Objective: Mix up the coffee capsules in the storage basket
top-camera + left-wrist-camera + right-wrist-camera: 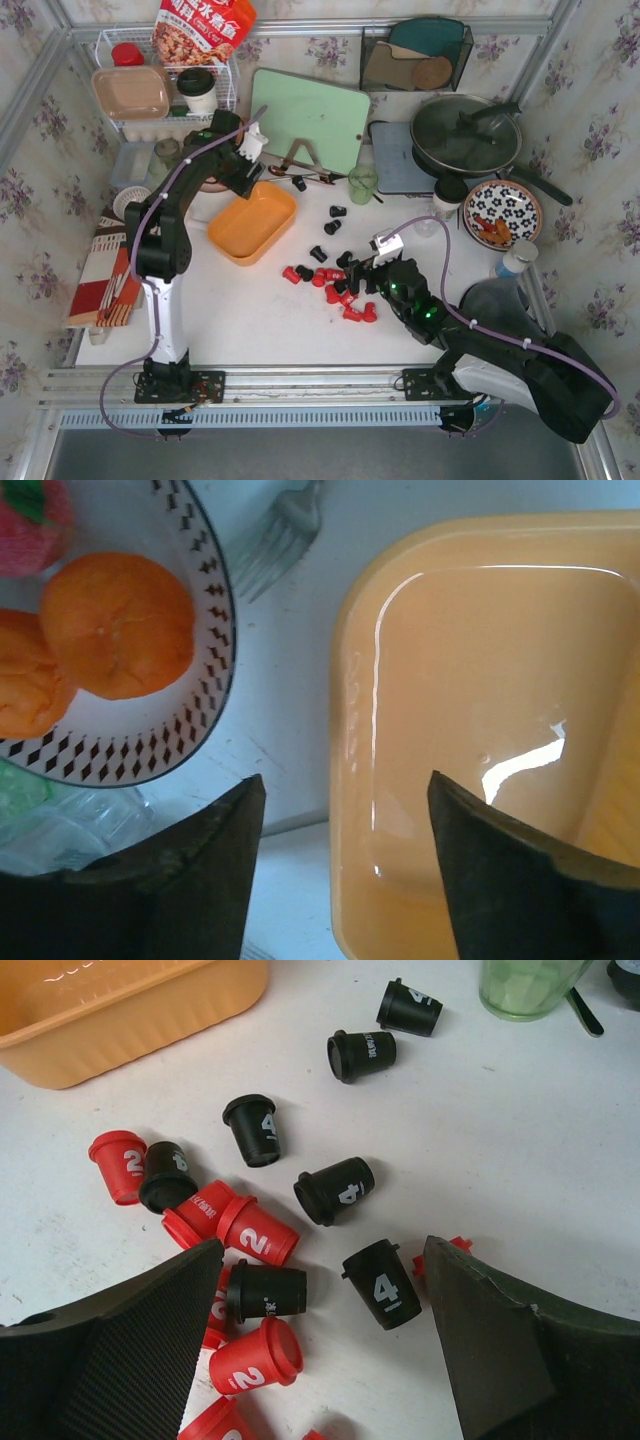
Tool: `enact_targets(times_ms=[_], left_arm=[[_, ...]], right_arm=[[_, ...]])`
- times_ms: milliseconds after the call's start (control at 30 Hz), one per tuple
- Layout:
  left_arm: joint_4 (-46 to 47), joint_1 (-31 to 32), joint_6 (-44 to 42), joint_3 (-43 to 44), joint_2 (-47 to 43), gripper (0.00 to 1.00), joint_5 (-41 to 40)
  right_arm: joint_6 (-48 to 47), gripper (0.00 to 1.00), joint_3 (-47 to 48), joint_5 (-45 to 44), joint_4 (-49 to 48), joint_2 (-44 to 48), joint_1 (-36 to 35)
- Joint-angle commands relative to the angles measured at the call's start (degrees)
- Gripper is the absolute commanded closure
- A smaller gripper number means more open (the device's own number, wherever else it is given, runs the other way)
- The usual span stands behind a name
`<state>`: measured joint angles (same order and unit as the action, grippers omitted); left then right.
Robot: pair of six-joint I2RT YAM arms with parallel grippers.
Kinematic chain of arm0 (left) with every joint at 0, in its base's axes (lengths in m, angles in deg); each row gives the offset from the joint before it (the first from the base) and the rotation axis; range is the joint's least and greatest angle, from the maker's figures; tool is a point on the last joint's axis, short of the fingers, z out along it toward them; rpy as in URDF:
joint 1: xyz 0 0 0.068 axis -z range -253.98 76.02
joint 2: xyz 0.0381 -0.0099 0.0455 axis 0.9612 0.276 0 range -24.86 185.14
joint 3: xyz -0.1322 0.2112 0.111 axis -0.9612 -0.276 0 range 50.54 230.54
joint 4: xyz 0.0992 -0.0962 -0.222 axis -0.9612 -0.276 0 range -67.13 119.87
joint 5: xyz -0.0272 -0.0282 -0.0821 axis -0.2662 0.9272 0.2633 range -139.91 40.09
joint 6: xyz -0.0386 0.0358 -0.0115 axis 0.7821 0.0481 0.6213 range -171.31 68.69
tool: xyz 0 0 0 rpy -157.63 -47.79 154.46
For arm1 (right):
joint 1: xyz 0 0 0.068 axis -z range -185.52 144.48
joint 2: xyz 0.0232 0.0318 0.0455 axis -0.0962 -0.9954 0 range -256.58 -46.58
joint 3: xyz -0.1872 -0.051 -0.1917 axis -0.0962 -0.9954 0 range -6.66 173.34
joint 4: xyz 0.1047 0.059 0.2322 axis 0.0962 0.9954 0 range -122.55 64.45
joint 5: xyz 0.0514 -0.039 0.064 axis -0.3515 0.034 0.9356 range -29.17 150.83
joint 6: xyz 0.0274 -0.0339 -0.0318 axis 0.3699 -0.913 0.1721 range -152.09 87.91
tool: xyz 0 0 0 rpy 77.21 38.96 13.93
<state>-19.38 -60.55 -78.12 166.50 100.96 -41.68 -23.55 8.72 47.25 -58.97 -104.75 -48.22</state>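
The orange-yellow storage basket [252,222] lies left of centre on the white table, and what shows of its inside is bare. My left gripper [345,778] hangs open over its far left corner [243,172], one finger outside the rim [345,680] and one over the inside, touching nothing. Red and black coffee capsules [335,285] lie scattered on the table to the right of the basket. My right gripper [322,1245] hovers open above that pile [358,272]. Between its fingers lie a black capsule marked 4 [382,1285], another black one [268,1290] and a red one marked 2 [255,1355].
A patterned plate [195,695] with oranges [118,625] and a fork [280,540] sit just left of the basket. Behind are a green cutting board [310,120], a green cup [362,185], a lidded pan [465,135], a wire rack [228,85] and a flowered plate [503,213].
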Motion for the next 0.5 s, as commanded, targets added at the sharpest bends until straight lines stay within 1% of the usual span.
enact_targets(times_ms=[0,67,133,233,333,400,467], left_arm=[[3.39,-0.07,3.6,0.35,-1.72,0.28,-3.31],[4.27,-0.07,5.73,-0.09,-3.33,0.26,-4.0],[6.86,0.0,9.13,-3.04,-6.62,0.25,-4.41],[12.64,0.34,14.79,-11.09,-13.83,0.22,-5.61],[17.69,1.28,21.22,-19.99,-22.26,0.21,-8.9],[18.27,1.8,24.55,-24.42,-27.14,0.21,-10.73],[16.84,1.94,28.13,-27.93,-31.79,0.21,-12.77]], right_arm=[[-0.39,0.11,0.72,-0.82,-2.24,-0.28,-0.18],[-0.29,0.11,0.71,-0.9,-2.24,-0.24,-0.17],[-0.28,0.11,0.71,-1.03,-2.24,-0.21,-0.19],[-0.21,0.11,0.72,-1.24,-2.28,-0.17,-0.17],[-0.1,0.11,0.86,-1.93,-2.2,-0.56,-0.23],[0.05,0.11,0.8,-2.82,-2.28,-0.82,-0.26],[0.08,0.11,0.8,-3.55,-2.51,-1.42,-0.3]])
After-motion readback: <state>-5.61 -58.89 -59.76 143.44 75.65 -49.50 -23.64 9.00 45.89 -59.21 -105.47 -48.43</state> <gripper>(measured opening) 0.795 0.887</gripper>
